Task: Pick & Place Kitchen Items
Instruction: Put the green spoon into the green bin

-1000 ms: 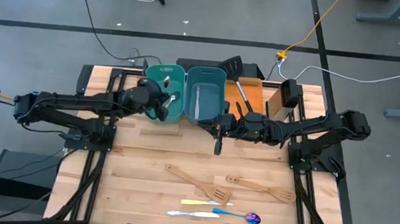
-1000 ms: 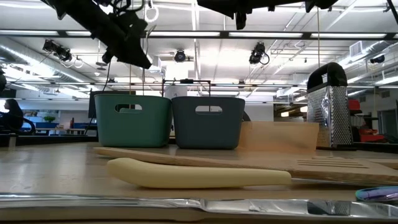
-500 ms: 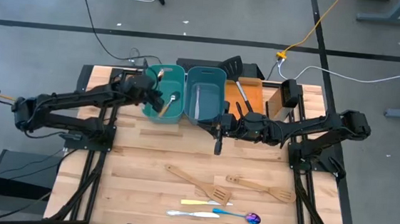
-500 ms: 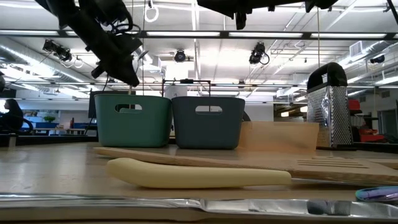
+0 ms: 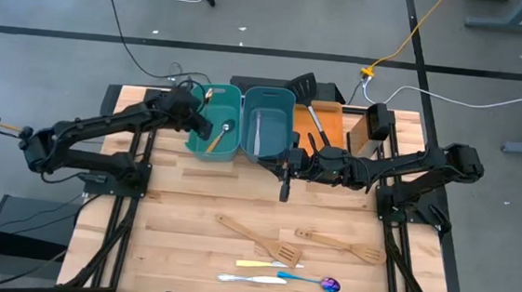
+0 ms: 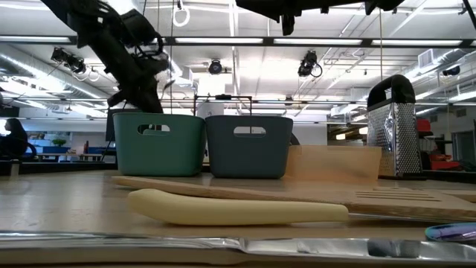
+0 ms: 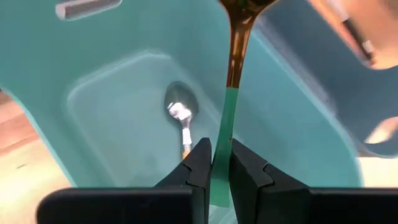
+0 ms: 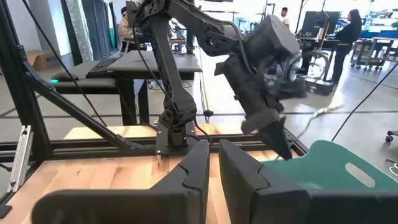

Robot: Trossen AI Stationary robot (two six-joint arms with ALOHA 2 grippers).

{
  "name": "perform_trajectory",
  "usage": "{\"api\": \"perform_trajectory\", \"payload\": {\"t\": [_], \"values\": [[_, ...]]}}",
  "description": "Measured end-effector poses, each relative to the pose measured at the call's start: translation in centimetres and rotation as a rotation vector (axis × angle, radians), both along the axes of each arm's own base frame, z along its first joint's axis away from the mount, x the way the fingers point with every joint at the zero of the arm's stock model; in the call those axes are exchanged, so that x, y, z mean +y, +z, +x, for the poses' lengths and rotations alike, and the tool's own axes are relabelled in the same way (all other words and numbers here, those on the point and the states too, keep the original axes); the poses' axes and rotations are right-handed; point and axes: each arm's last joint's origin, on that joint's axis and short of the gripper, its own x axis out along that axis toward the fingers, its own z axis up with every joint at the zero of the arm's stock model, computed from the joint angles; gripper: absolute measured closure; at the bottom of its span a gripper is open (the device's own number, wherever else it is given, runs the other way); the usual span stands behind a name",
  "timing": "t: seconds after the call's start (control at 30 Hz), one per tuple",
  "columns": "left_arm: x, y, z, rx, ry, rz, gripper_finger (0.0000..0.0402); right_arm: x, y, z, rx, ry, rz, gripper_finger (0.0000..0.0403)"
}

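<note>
Left gripper (image 5: 195, 115) is over the left bin (image 5: 207, 146), fingers clenched on the gold spoon (image 5: 215, 140). Right gripper (image 5: 287, 163) hangs shut. Two wooden spatulas (image 5: 252, 239) and near cutlery (image 5: 250, 279) still wait.

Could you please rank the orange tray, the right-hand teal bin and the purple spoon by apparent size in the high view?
1. right-hand teal bin
2. orange tray, partly covered, so close to the bin
3. purple spoon, clearly smallest

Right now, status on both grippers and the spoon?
Left gripper shut on gold spoon, over left teal bin. Right gripper shut, empty, waiting mid-table. Nothing blocking.
</note>
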Motion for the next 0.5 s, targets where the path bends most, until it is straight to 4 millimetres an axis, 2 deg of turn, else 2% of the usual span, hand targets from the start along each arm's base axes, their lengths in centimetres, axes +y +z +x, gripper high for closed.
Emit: {"api": "perform_trajectory", "payload": {"t": [0.2, 0.5], "values": [[1.6, -1.9, 0.4, 0.023, -0.012, -0.114, 0.0363, 0.0, 0.0, 0.0, -0.001, 0.0, 0.005, 0.0357], [3.4, -4.1, 0.8, 0.044, 0.025, -0.186, 0.0363, 0.0, 0.0, 0.0, -0.001, 0.0, 0.008, 0.0357]]}}
